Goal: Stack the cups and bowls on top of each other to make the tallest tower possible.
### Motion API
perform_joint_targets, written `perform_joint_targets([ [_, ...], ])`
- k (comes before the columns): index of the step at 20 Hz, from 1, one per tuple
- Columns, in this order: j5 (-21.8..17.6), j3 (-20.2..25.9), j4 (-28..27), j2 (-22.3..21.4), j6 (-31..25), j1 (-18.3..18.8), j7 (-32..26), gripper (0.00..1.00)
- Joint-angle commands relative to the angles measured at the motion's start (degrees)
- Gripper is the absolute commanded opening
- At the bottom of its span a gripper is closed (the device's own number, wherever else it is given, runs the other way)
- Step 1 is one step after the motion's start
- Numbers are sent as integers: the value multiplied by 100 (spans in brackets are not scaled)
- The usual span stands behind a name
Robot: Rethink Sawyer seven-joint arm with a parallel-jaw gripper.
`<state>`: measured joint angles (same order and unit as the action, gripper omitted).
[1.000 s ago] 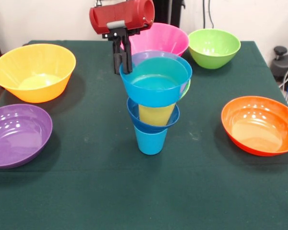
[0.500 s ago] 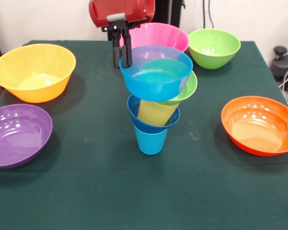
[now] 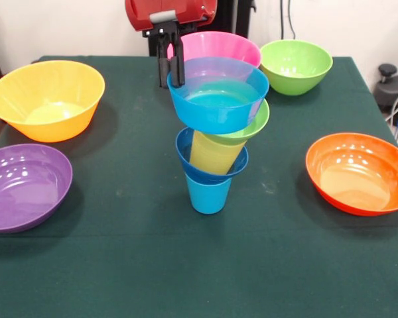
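Tower [image 3: 212, 142] sits mid-table on the green cloth [image 3: 186, 265]: blue cup [image 3: 208, 193] at the bottom, dark blue bowl [image 3: 189, 156] on it, yellow cup [image 3: 213, 151] standing in that bowl and leaning a bit, small green bowl [image 3: 257, 122] on the yellow cup, tilted, light blue bowl [image 3: 215, 99] on top. Five pieces are up, so roughly half the set is stacked.

Gripper [image 3: 172, 71] hangs from the red arm [image 3: 169, 12] at the top bowl's far rim, on the picture's left side. Fingers closed down narrow and appear to pinch that rim, one tip inside and one outside, so the light blue bowl looks not yet released. Bowl reads as sitting in the green one, though I can't tell if its full weight is down.

Left loose on the table, well apart from the tower: yellow-orange bowl [image 3: 46, 99] far left, purple bowl [image 3: 23, 185] near left, pink bowl [image 3: 219, 50] behind the tower, green bowl [image 3: 296, 65] far right, orange bowl [image 3: 358, 172] right. All five are wider than anything in the stack.

Judgement: small pieces done, big bowls remain, and the lean in the upper half makes adding them risky
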<state>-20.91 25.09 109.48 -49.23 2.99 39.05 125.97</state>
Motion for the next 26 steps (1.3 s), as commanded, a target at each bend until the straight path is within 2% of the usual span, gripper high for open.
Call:
perform_joint_targets([
  [1, -388, 126, 133, 180, -329, -147, 25, 0],
  [13, -195, 441, 171, -48, -770, 62, -85, 0],
  [20, -201, 121, 458, -172, -525, -202, 174, 0],
  [26, -305, -133, 524, -79, -225, -366, 258, 0],
])
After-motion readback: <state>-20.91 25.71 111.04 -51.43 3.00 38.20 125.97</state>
